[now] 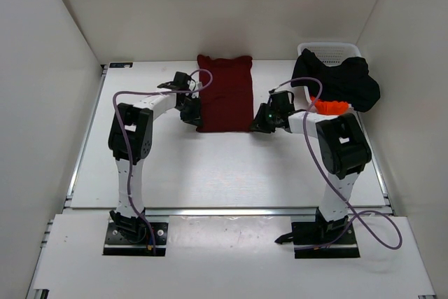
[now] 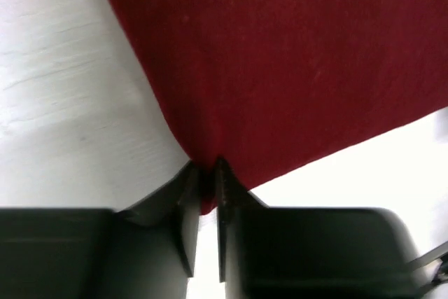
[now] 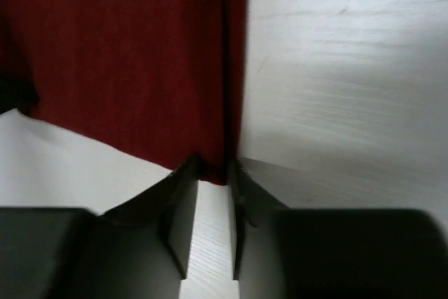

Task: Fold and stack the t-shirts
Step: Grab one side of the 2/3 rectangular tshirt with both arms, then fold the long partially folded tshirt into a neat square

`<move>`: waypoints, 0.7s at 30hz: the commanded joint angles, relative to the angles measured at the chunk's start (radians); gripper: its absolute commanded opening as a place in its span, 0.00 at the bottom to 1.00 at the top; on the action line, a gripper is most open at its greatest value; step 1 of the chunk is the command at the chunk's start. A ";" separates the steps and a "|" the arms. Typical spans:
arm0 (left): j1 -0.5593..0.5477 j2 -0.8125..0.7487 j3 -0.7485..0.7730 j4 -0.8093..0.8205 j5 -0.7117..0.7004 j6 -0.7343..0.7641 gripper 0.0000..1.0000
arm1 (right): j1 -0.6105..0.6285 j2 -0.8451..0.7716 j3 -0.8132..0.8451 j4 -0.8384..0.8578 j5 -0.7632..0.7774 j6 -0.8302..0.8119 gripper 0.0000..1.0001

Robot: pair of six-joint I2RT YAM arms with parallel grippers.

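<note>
Maroon shirt [image 1: 225, 92] folded; black shirt [image 1: 336, 78], orange shirt [image 1: 330, 106] heaped.

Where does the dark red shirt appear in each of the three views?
Top external: the dark red shirt lies folded at the back centre of the white table, between both arms.
Left wrist: dark red shirt fills the upper right; the left gripper pinches one corner.
Right wrist: dark red shirt fills the upper left; the right gripper is closing on one corner.
Shared landmark: the white table around it.
</note>
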 commanded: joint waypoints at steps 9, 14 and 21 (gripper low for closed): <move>0.040 -0.159 -0.183 -0.109 0.092 0.096 0.00 | 0.015 -0.123 -0.119 -0.014 -0.149 0.041 0.00; 0.032 -0.272 -0.294 -0.314 0.132 0.226 0.00 | 0.111 -0.331 -0.233 -0.187 -0.156 0.020 0.00; 0.021 -0.452 -0.370 -0.580 0.112 0.398 0.00 | 0.286 -0.612 -0.311 -0.379 -0.093 0.072 0.00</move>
